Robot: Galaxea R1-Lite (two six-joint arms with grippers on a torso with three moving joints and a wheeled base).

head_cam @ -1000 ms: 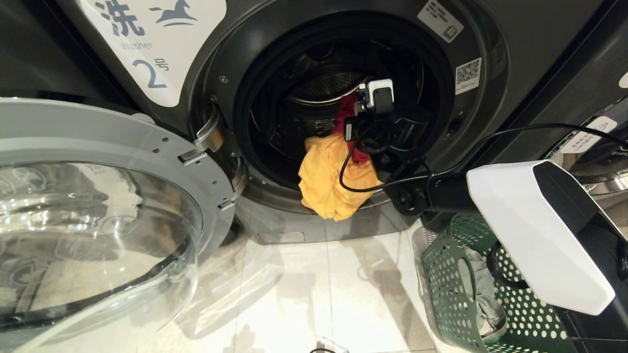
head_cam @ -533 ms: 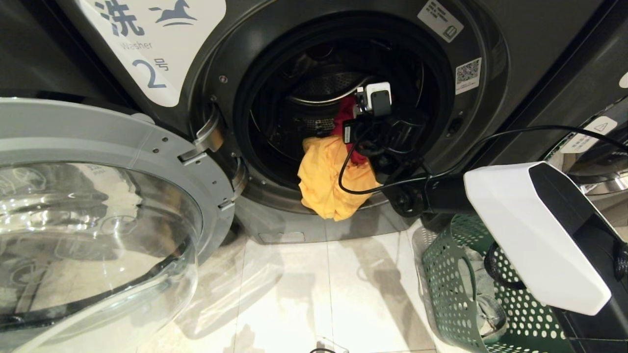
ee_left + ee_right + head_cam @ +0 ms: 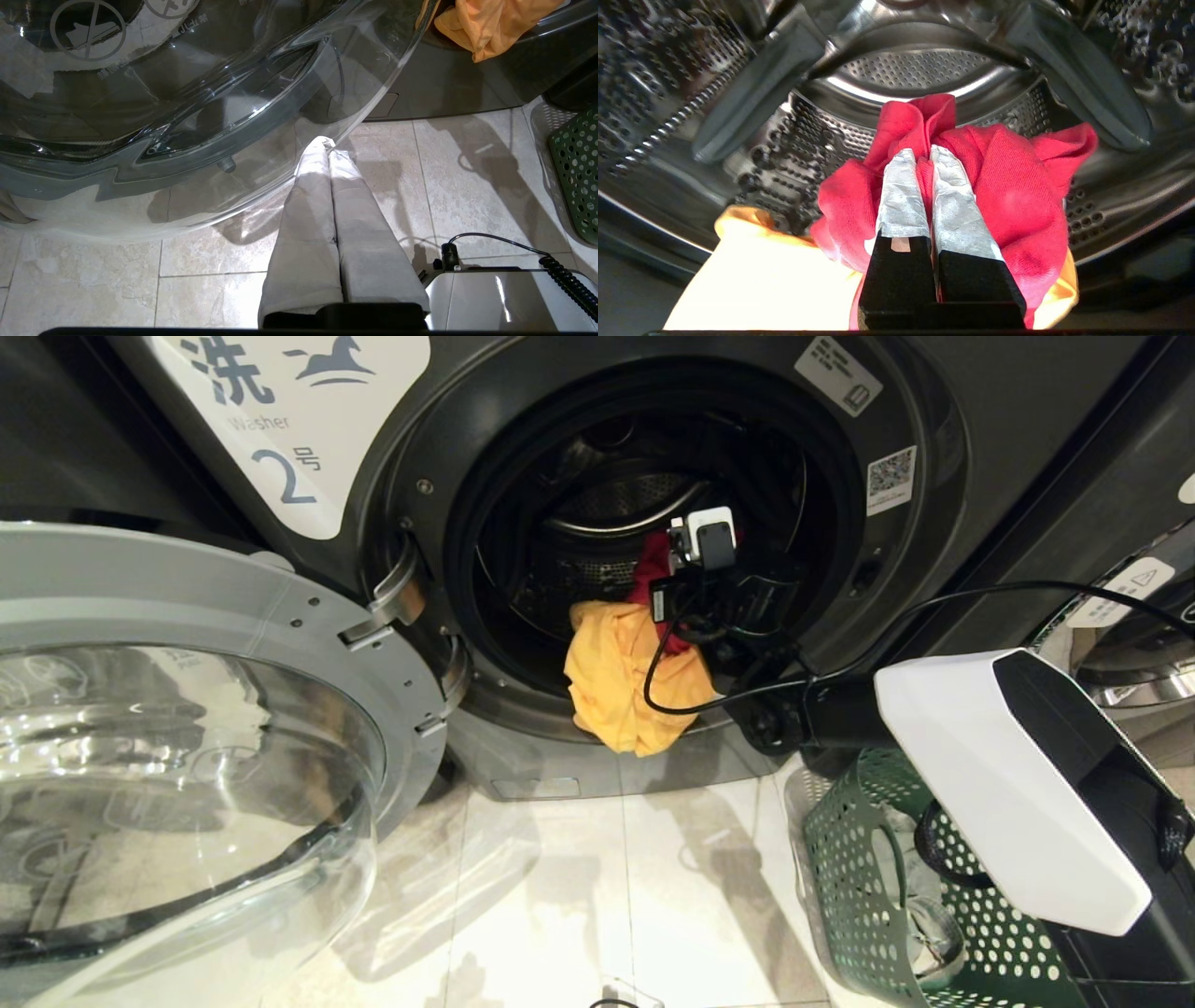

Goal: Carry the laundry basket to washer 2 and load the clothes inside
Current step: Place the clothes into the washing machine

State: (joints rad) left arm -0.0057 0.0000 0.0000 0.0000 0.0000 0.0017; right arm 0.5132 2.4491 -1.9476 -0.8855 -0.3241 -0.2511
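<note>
Washer 2 (image 3: 289,476) stands with its door (image 3: 187,756) swung wide open to the left. My right gripper (image 3: 923,154) reaches into the steel drum (image 3: 915,70) and is shut on the pink-red garment (image 3: 1008,186), a fold of which is pinched between the taped fingers (image 3: 901,191). The yellow garment (image 3: 621,681) hangs out over the lower door rim, just under the red one (image 3: 653,565). On the floor at the right stands the green laundry basket (image 3: 868,896), below my right arm, with pale grey cloth (image 3: 920,905) inside. My left gripper (image 3: 327,144) hangs shut and empty over the tiles.
The glass door (image 3: 187,93) bulges out close to my left gripper's tips. Another machine (image 3: 1120,616) stands to the right of washer 2. A black cable (image 3: 934,607) runs along my right arm. Tiled floor (image 3: 607,896) lies between door and basket.
My right wrist has dipped a little at the drum mouth, still shut on the pink-red garment. The left arm, door and basket have not moved.
</note>
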